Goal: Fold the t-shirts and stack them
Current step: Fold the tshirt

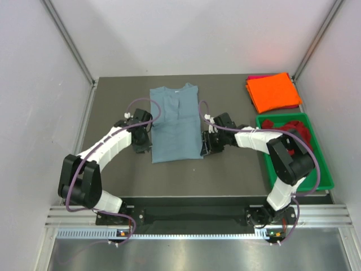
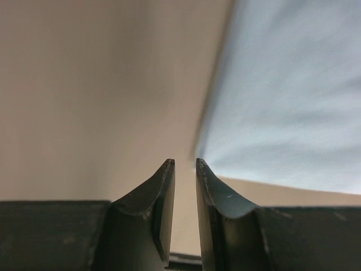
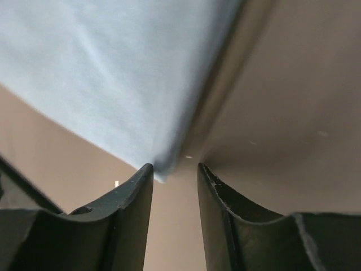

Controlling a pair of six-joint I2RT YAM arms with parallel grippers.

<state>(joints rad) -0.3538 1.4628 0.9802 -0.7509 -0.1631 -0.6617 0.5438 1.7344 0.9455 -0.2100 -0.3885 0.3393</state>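
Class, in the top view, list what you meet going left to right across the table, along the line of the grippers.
left gripper → blue-grey shirt → right gripper → green tray

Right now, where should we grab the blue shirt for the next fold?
Probably its two near hem corners, left pincer from the left, right pincer from the right. The shirt lies flat as a narrow strip, collar far; both corners sit free.

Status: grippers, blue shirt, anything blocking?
Left gripper open, empty, left of blue shirt. Right gripper open, tips at its near-right corner. Shirt flat mid-table, sleeves folded in. Nothing in the way.
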